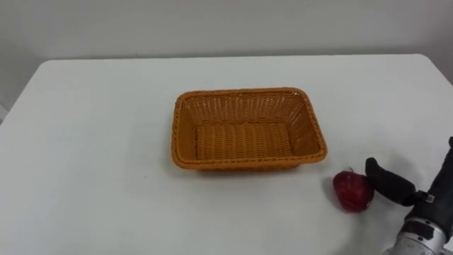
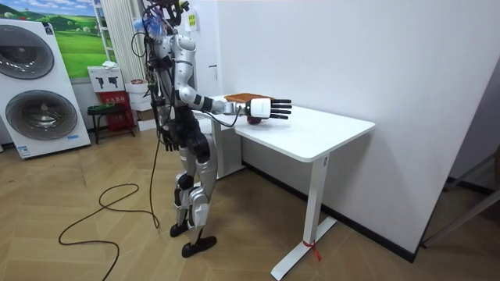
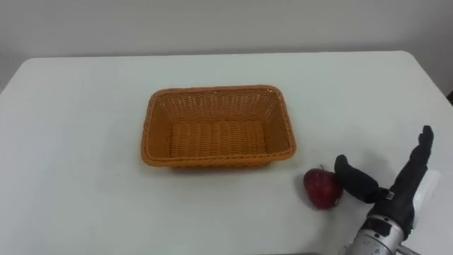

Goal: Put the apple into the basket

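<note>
A red apple [image 1: 352,191] [image 3: 323,188] lies on the white table [image 1: 99,142], just right of and nearer than the orange woven basket [image 1: 244,127] [image 3: 216,126]. My right hand [image 3: 382,190] [image 1: 396,185] comes in from the lower right, open, with its thumb beside the apple's right side and its fingers straight. In the room view the right hand [image 2: 269,108] is stretched out over the table with the apple [image 2: 254,119] just behind it. My left hand [image 2: 167,144] hangs at my side in the room view.
The basket holds nothing and sits mid-table. The table's far edge meets a pale wall. In the room view I stand at the table's end, with washing machines [image 2: 35,86] behind me and a dark green stool [image 2: 109,117] nearby.
</note>
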`<state>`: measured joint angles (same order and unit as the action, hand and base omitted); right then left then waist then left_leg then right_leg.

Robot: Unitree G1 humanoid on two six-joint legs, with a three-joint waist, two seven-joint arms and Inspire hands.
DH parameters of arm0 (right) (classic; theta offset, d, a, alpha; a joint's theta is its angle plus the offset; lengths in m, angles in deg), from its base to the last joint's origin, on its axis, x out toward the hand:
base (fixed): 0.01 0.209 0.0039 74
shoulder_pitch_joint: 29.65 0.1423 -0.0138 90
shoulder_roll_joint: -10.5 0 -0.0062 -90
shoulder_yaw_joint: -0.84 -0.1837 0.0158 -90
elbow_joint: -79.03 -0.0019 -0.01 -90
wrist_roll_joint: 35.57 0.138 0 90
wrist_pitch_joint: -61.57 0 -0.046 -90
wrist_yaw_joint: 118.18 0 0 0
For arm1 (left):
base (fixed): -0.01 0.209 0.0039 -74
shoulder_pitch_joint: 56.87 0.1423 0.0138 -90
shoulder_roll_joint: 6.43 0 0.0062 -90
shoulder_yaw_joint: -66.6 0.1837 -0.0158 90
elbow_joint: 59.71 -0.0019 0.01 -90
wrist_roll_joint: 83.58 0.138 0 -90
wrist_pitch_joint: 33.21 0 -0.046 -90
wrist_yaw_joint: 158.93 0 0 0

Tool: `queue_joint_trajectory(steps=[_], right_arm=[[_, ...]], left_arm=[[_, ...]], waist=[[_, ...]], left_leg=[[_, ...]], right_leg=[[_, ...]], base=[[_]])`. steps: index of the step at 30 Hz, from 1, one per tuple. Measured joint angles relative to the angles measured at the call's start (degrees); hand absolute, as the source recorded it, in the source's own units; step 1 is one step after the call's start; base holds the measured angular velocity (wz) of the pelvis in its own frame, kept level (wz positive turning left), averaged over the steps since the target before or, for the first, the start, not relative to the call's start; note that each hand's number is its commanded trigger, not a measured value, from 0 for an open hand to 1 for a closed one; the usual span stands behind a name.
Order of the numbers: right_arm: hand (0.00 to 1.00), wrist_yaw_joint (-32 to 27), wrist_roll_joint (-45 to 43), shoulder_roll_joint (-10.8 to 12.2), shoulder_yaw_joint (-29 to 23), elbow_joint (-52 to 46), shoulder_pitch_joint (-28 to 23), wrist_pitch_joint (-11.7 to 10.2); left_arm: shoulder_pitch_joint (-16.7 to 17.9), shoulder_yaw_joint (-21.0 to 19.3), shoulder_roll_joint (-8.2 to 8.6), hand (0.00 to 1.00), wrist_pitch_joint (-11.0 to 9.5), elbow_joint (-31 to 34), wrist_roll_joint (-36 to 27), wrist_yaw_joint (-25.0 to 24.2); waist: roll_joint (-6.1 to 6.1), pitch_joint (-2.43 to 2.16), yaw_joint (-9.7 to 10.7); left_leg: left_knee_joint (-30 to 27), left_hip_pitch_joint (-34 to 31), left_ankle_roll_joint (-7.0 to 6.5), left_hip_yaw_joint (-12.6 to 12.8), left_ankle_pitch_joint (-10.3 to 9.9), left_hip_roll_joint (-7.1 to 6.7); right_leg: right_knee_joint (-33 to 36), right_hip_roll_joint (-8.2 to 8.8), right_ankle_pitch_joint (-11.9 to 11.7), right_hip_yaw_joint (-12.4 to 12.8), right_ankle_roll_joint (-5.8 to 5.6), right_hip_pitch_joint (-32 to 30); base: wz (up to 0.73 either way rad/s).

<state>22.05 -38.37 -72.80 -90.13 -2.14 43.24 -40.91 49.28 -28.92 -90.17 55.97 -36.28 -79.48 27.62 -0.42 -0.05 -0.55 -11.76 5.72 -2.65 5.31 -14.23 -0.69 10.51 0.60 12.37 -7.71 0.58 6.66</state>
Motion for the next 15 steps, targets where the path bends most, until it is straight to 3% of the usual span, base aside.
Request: queue_joint_trajectory(steps=[15], right_arm=[[0.00,0.7,-0.4,0.0,2.0,0.0,-0.4,-0.8]], left_arm=[[-0.1,1.3,-0.10,0.00,0.0,-0.9,0.0,0.1]], waist=[[-0.36,-0.10,0.0]], left_leg=[[0.3,0.5,0.02,0.1,0.0,-0.02]], right_leg=[[-0.8,-0.07,-0.1,0.1,-0.07,0.7]], base=[[0.00]])
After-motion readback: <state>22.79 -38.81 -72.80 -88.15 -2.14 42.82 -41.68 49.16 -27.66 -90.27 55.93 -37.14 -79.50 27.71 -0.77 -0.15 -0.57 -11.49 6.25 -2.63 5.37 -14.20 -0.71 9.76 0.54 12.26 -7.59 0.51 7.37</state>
